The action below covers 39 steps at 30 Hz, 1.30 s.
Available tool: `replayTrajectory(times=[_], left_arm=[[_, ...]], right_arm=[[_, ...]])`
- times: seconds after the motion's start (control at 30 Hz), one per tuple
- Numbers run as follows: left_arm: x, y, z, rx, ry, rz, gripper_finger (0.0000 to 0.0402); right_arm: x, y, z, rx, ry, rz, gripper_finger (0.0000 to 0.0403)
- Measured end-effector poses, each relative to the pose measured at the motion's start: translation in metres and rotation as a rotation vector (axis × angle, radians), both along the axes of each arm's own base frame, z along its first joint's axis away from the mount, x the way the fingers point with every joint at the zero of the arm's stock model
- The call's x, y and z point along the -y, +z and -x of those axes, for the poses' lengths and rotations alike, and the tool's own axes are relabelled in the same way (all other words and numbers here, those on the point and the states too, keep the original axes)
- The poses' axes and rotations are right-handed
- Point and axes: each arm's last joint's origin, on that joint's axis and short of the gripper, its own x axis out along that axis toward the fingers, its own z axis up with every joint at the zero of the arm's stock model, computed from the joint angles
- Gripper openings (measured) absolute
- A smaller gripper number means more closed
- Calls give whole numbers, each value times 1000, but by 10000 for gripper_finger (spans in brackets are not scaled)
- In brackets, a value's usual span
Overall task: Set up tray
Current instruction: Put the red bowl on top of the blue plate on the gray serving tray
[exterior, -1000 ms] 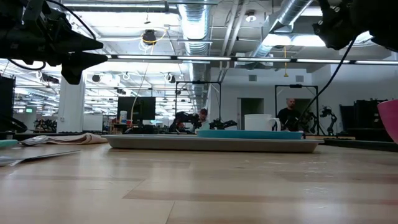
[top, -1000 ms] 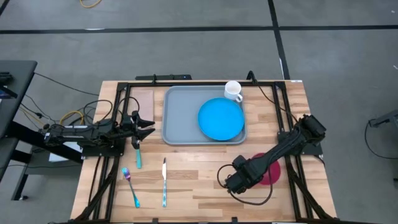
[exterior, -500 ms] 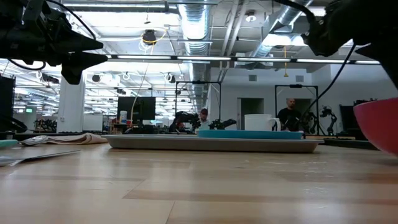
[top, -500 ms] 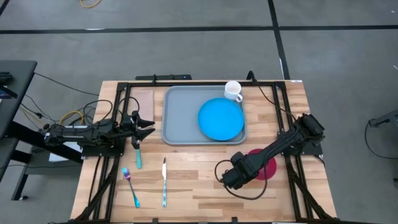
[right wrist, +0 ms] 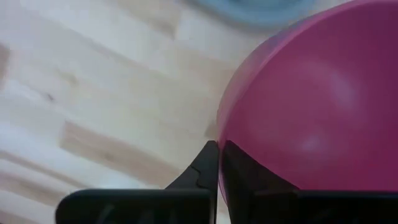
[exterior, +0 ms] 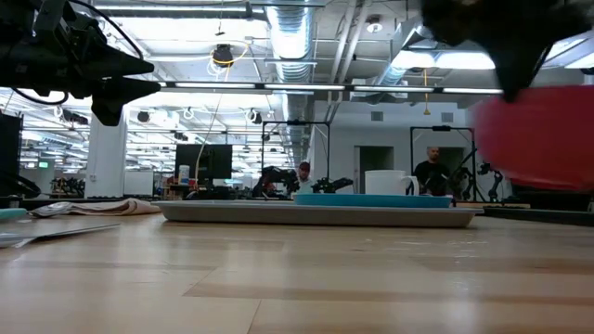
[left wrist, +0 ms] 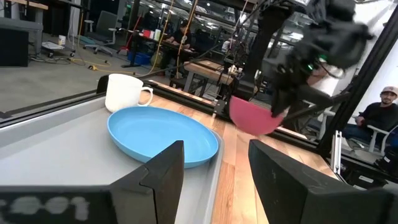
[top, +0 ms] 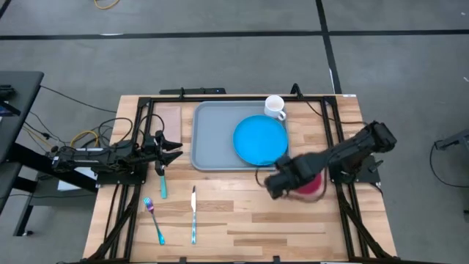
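The grey-blue tray lies at the table's far middle. On it rests a round blue plate, with a white mug at its far right corner. My right gripper hangs just near of the tray's right corner, shut on a pink bowl, which also shows in the low view. My left gripper stays level and open beside the tray's left edge, holding nothing; in its wrist view the plate lies mostly left of the gap between the fingers. My right gripper pinches the pink bowl's rim between its two fingers, one finger inside the bowl and one outside. The fingers come from above, pointing down. The bowl hangs lifted clear of the table, beside the gripper.
A teal-handled piece of cutlery, a fork and a knife lie on the near left of the table. A tan napkin sits left of the tray. Black frame rails run along both sides.
My right gripper has risen and gone toward the table's far edge and the tray, carrying the pink bowl with it. The bowl, which was down at the table's near right, is now lifted clear of the wood.
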Motion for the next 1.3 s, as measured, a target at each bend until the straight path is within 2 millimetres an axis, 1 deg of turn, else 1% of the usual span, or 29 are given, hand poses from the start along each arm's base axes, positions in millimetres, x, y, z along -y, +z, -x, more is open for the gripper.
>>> replayTrajectory(times=[0.1,0.2,0.33,0.47,0.6,0.67,0.77,0.93,1.07,1.13,1.3], left_arm=[[0,0,0,0,0,0,169],[0,0,0,0,0,0,169],[0,0,0,0,0,0,169],[0,0,0,0,0,0,169],[0,0,0,0,0,0,169],[0,0,0,0,0,0,169],[0,0,0,0,0,0,169],[0,0,0,0,0,0,169],[0,0,0,0,0,0,169],[0,0,0,0,0,0,169],[0,0,0,0,0,0,169]], right_arm=[[26,9,-11,37,45,26,1],[56,18,-28,66,120,54,1],[97,21,-52,81,216,81,1],[133,18,-69,83,273,92,1],[158,4,-83,77,315,64,0],[164,-6,-88,69,343,39,0],[167,-23,-97,52,383,6,0],[166,-41,-105,21,441,-30,0],[164,-46,-108,10,467,-33,1],[163,-46,-108,11,472,-33,8],[164,-45,-112,46,473,-18,54]])
